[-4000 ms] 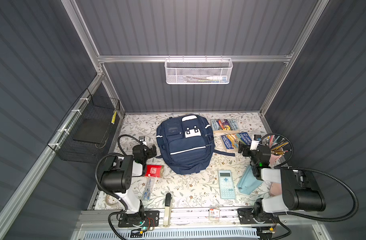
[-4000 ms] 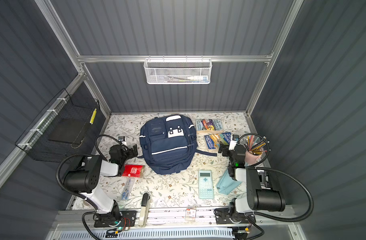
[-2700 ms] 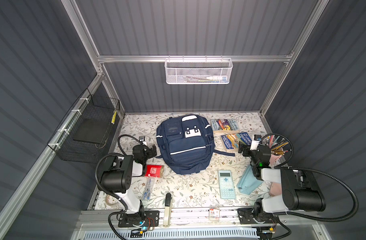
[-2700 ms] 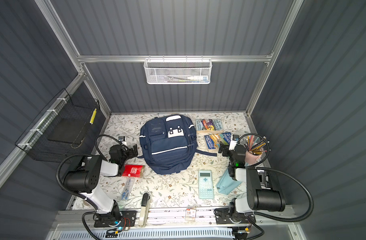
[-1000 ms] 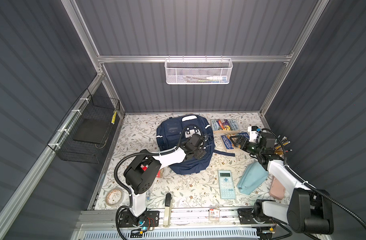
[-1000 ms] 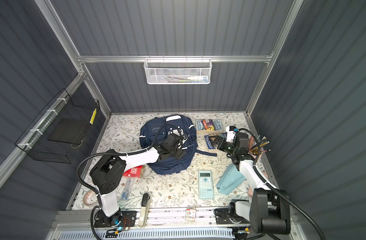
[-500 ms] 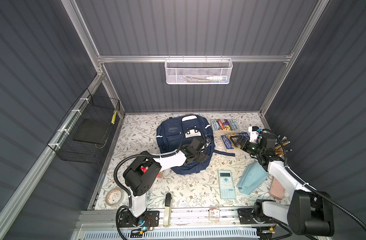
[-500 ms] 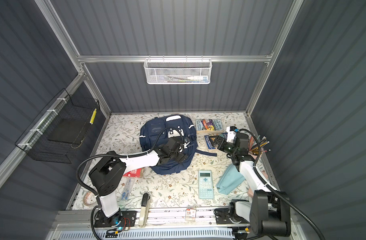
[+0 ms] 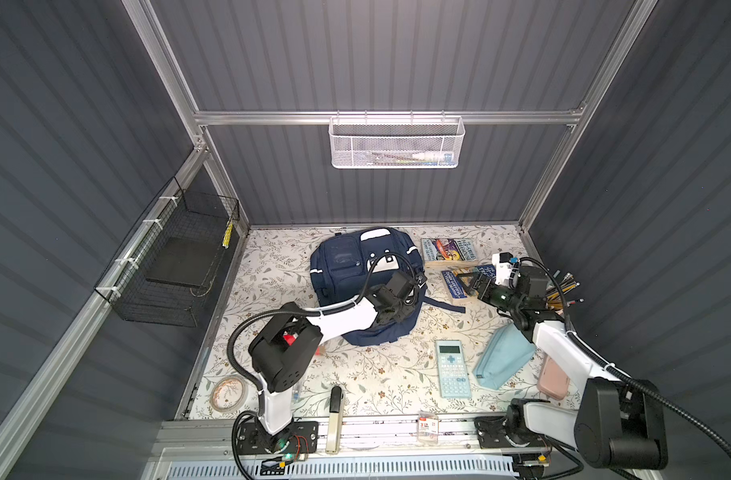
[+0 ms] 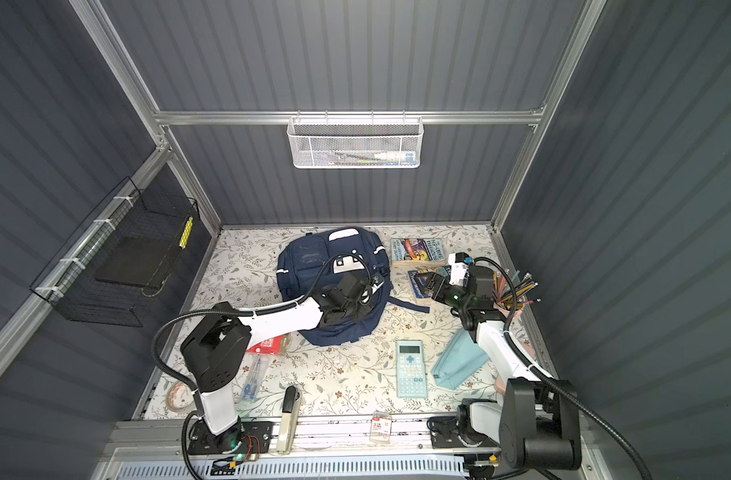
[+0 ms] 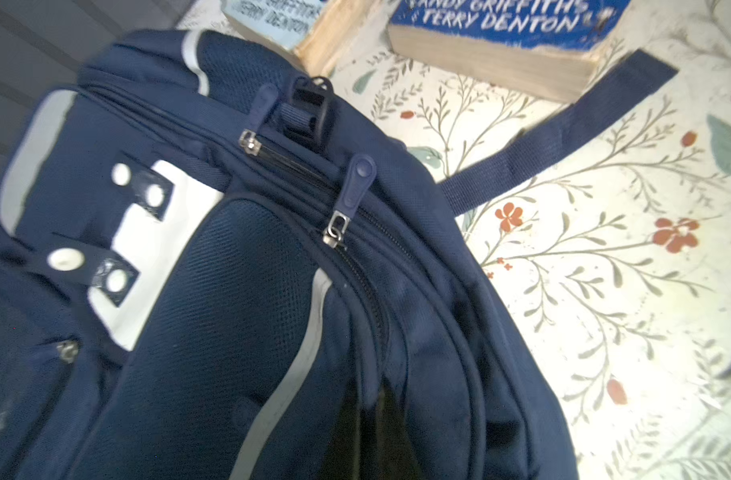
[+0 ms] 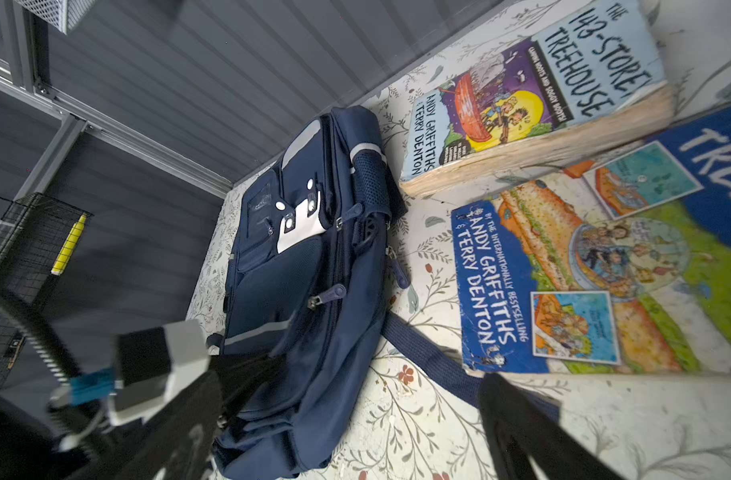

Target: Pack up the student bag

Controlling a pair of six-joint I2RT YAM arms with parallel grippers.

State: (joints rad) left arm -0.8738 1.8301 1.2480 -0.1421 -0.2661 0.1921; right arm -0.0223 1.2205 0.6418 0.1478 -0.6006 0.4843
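Two top views show a bench (image 9: 380,374) under a pale cloth printed with leaves and flowers. Dark ribbed walls shut it in on three sides, and a metal rail runs along the near edge. A white mesh basket (image 9: 397,145) hangs on the back wall and a black wire basket (image 9: 181,266) on the left wall. The student bag (image 9: 343,266) lies flat at the back, a little left of middle, with open cloth between it and the left wall. The left hand (image 9: 403,305) rests on the bag's right side, closed tight (whether it pinches anything I cannot tell). The right hand (image 9: 474,284) hangs over a dark-blue book (image 9: 453,282). It is near the right wall and a pot of pencils (image 9: 561,286). A calculator (image 9: 450,368) and a light-blue pouch (image 9: 503,361) lie front right, and a stapler lies near the front middle.

The left wrist view looks onto the bag's zip pulls (image 11: 357,183). A strap (image 11: 563,137) trails over the cloth to the books' edges.

In the right wrist view the right hand's fingers (image 12: 521,428) stand wide apart, holding nothing, above the strap's end and the dark-blue book's corner. A pale-blue book (image 12: 521,104) lies beyond, close to the back wall.
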